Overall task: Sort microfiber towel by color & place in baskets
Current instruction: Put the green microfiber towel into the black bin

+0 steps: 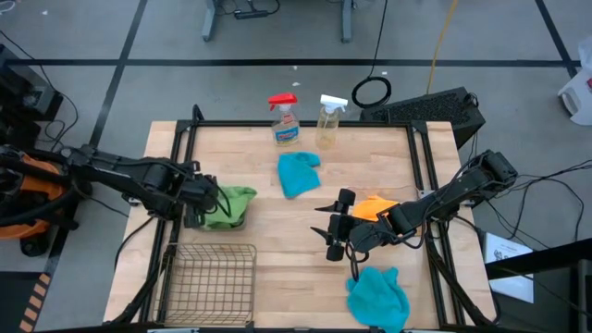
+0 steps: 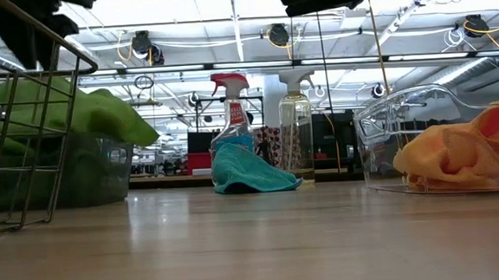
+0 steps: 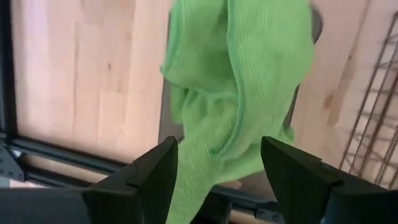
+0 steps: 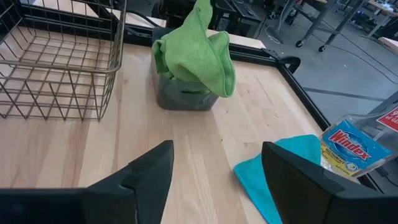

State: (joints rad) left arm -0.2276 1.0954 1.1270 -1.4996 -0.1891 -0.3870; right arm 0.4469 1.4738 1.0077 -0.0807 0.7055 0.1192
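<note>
Two bright green towels (image 1: 233, 205) are heaped in the smoky grey tub (image 4: 186, 96), spilling over its rim. My left gripper (image 1: 205, 203) hovers open right at them; in its wrist view the green cloth (image 3: 242, 81) reaches in between the spread fingers (image 3: 217, 149). Yellow-orange towels (image 1: 375, 205) lie in the clear tub (image 2: 388, 140). My right gripper (image 1: 326, 227) is open and empty, just left of that tub. One teal towel (image 1: 298, 173) lies by the spray bottles. The other teal towel (image 1: 377, 296) lies at the near edge.
The wire-mesh basket (image 1: 208, 282) stands at the near left corner with nothing showing in it. A red-capped spray bottle (image 1: 285, 120) and a clear one (image 1: 328, 120) stand at the far edge. Bare wood lies in the table's middle.
</note>
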